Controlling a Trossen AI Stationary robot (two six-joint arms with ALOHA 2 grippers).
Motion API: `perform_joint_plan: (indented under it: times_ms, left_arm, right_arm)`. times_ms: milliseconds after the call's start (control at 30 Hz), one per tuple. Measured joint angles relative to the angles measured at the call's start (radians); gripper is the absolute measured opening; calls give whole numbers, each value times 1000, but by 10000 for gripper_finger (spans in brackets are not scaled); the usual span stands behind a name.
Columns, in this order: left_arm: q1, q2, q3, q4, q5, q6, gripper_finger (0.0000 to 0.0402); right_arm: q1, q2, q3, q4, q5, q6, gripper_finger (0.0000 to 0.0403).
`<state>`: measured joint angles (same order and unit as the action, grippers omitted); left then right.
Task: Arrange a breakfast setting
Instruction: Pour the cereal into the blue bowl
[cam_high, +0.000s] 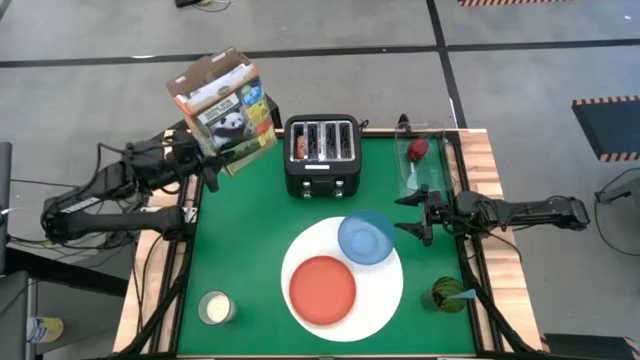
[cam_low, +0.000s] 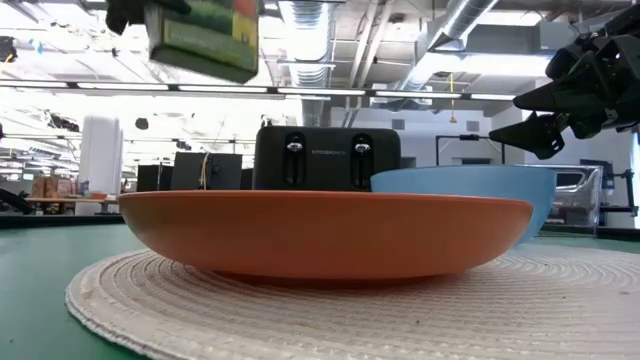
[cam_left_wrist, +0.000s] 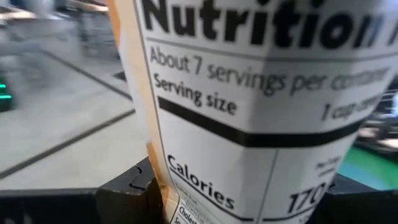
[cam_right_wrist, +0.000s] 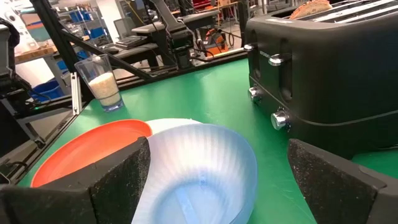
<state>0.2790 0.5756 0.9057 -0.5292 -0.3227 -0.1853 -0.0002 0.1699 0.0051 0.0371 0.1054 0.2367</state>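
The left gripper (cam_high: 205, 160) clamps the cereal box (cam_high: 225, 110) aloft over the table's far-left corner, ready for pouring. The right gripper (cam_high: 418, 215), wide open and empty, waits beside the blue bowl (cam_high: 366, 237) on the white plate (cam_high: 385, 295).

The box (cam_left_wrist: 249, 112) fills the left wrist view, held between the left end effector's fingertips; its print is cut off at the edges. In the low view, the orange plate (cam_low: 325, 232) hides the toaster's (cam_low: 325, 158) base.
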Motion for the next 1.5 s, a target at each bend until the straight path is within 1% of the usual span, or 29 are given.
perform_joint_plan:
  times_ms: [167,267,367,633,767,933,1100,1300,1500]
  left_arm:
    - [0,49,85,-33,158,-32,196]
    - [-1,92,145,-45,233,-43,196]
    - [0,149,218,-111,250,-44,196]
    - [-2,331,450,-410,332,-19,196]
    - [-34,393,526,-455,369,-17,196]
    - [-112,446,576,-492,373,8,196]
    - [-220,512,628,-539,359,8,196]
    - [-338,597,639,-598,270,49,196]
    - [-416,696,639,-629,246,83,196]
  right_arm:
    - [0,0,0,0,0,0,396]
    - [0,0,0,0,0,0,396]
    - [0,0,0,0,0,0,396]
    - [0,0,0,0,0,0,396]
    - [0,0,0,0,0,0,396]
    - [0,0,0,0,0,0,396]
    - [0,0,0,0,0,0,396]
    - [0,0,0,0,0,0,396]
    - [0,0,0,0,0,0,396]
